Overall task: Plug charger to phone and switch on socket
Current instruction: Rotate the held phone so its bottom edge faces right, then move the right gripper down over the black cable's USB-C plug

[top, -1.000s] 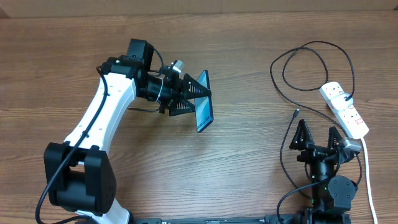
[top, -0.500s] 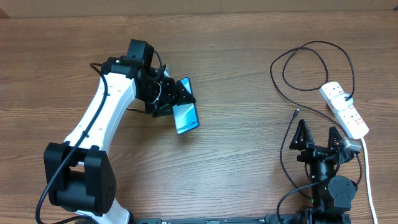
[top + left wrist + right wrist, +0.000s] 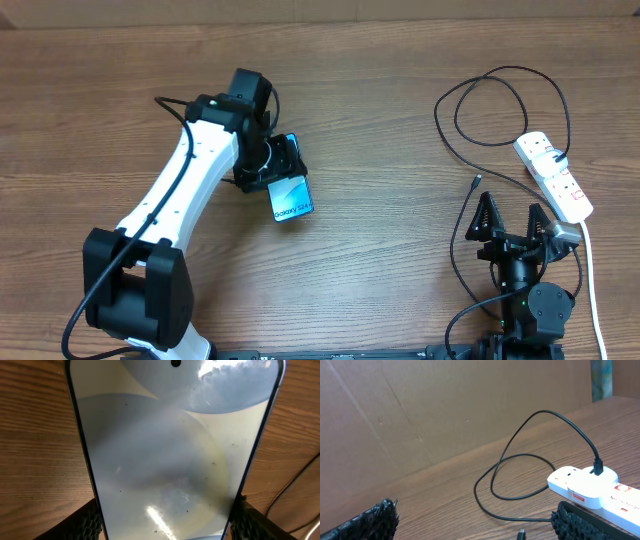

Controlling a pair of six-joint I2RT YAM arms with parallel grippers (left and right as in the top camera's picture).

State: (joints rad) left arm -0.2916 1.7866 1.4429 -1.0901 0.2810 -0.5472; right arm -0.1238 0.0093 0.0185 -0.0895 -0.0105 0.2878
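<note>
Progress: early, nothing finished.
- Phone [image 3: 292, 198] is in my left end effector [image 3: 280, 166], clamped across its long edges. In the left wrist view the pads [image 3: 90, 521] sit against both dark sides and the pale screen fills the frame.
- From overhead, the screen faces up and the "Galaxy S24" line sits at the end away from my wrist. I cannot tell whether the phone is clear of the tabletop [image 3: 400, 90] or resting on it.
- Charger [image 3: 500, 85] is not in the phone. Its cable loops loosely on the wood, and its connector tip [image 3: 474, 183] lies free on the right side, well apart from the phone.
- The cable's other end is a black plug [image 3: 597, 467] that looks seated in a white adapter on the socket [image 3: 555, 178].
- Red switches are too small to read, so on or off is unknown. I count that step as not done.

Left to do, by my judgement: bring tip and phone port together, seat the tip, then press the switch.

Positions against my right end effector [image 3: 512, 222]:
- Jaws spread wide, empty, held roughly level well above the table.
- The connector tip lies just beyond its left finger.
- The socket lies close on its right, with the thick white cord [image 3: 594, 290] trailing past it.
- In the right wrist view the tip [image 3: 521, 534] sits at the bottom edge, between my fingers.
</note>
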